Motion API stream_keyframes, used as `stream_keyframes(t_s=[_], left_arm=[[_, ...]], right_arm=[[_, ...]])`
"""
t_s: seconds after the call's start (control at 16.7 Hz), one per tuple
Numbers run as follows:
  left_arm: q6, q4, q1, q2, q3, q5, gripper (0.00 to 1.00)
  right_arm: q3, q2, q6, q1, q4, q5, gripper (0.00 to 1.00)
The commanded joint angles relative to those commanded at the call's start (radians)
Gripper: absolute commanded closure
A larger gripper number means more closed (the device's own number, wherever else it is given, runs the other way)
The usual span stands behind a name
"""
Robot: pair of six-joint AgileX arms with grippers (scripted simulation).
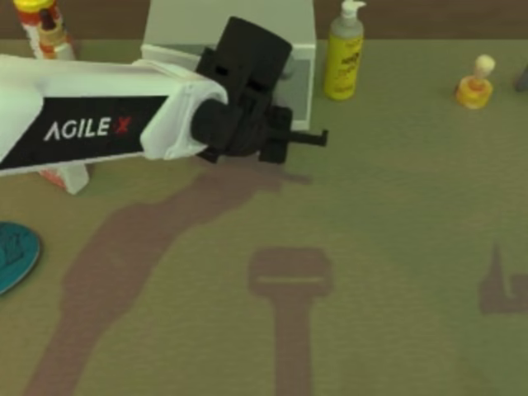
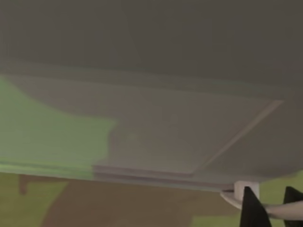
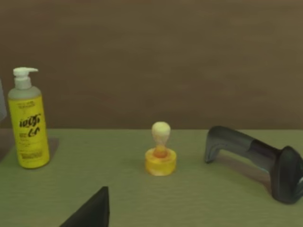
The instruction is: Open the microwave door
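1. The microwave [image 1: 223, 33] stands at the worktop's [image 1: 396, 247] far edge, a little left of the middle.
2. The left hand [image 1: 309, 139] reaches across its front; the left wrist view shows the microwave door [image 2: 156, 127] up close, with two dark fingertips [image 2: 251, 208] beside a white piece at the door's edge (whether they are clamped on it I cannot tell).
3. A yellow pump bottle [image 1: 344, 54] stands just right of the microwave, contents hidden.
4. The right hand shows only a dark corner in its own view; its state I cannot tell.
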Motion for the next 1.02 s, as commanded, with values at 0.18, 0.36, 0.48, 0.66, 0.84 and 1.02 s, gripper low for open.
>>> stream_keyframes(t_s=[0.18, 0.36, 0.48, 0.66, 0.84, 1.02], left_arm=[[0.000, 0.000, 0.000, 0.000, 0.000, 0.000, 1.00], [0.000, 0.000, 0.000, 0.000, 0.000, 0.000, 1.00], [-0.003, 0.000, -0.007, 0.002, 0.001, 0.009, 1.00], [0.025, 0.016, 0.004, -0.020, -0.025, 0.026, 1.00], [0.046, 0.024, 0.012, -0.030, -0.046, 0.037, 1.00], [0.046, 0.024, 0.012, -0.030, -0.046, 0.037, 1.00]], right_arm=[[0.000, 0.000, 0.000, 0.000, 0.000, 0.000, 0.00], [0.000, 0.000, 0.000, 0.000, 0.000, 0.000, 0.00], [0.000, 0.000, 0.000, 0.000, 0.000, 0.000, 0.00], [0.000, 0.000, 0.000, 0.000, 0.000, 0.000, 0.00], [0.000, 0.000, 0.000, 0.000, 0.000, 0.000, 0.00], [0.000, 0.000, 0.000, 0.000, 0.000, 0.000, 0.00]])
